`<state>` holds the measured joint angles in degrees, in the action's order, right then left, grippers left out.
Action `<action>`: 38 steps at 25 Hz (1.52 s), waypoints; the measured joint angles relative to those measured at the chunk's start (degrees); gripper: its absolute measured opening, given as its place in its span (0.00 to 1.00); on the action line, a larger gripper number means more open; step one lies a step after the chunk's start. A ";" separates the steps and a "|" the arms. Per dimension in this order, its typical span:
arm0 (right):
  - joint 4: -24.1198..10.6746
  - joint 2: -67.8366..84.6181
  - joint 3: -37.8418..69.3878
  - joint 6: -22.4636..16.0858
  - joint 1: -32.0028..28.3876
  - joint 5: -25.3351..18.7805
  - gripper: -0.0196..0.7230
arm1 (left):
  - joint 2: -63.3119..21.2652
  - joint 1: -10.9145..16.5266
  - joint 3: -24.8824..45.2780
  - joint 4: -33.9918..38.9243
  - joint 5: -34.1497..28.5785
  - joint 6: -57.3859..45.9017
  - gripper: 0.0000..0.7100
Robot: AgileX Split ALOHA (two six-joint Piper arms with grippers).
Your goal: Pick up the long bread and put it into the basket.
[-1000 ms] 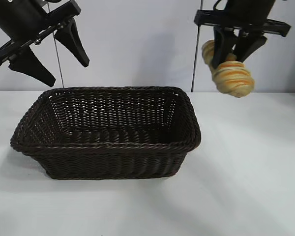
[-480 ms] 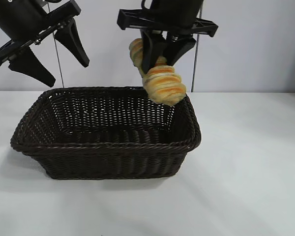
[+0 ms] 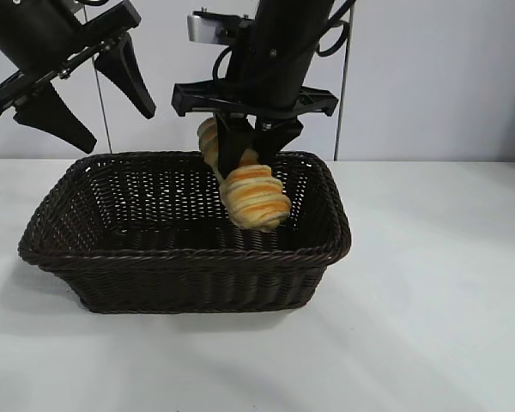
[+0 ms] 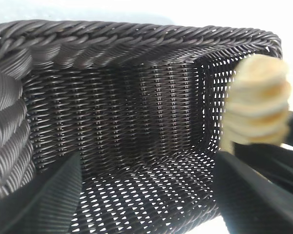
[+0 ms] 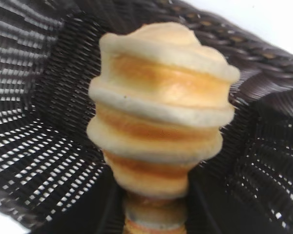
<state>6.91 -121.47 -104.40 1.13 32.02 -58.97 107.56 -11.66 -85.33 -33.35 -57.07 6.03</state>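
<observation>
The left gripper (image 3: 81, 94) is hanging parked above the basket's (image 3: 189, 257) left end, jaws spread and holding nothing. The right gripper (image 3: 251, 148), jaws pinching the long bread (image 3: 249, 193), has swung in from the right and is now dipping the loaf's lower end below the rim, right of centre, not yet touching bottom; release looks close.

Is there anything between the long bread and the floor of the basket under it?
Nothing: the exterior view shows only open air under the long bread, held tilted by the right hand above the bare woven floor of the basket.
</observation>
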 joint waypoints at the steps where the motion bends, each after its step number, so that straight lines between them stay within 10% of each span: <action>1: 0.00 0.00 0.00 0.24 0.00 -0.16 0.67 | 0.00 0.00 0.00 0.00 -0.06 0.00 0.76; 18: -0.07 3.32 -7.66 1.53 -5.05 -8.09 0.75 | 0.00 0.00 0.00 0.05 -0.18 0.00 0.76; 38: 8.48 6.78 -7.77 4.50 -14.98 -11.81 0.75 | 0.00 0.00 0.00 0.16 -1.17 0.00 0.76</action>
<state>15.39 -114.69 -112.17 5.63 17.05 -70.78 107.56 -11.66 -85.33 -33.19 -58.24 6.03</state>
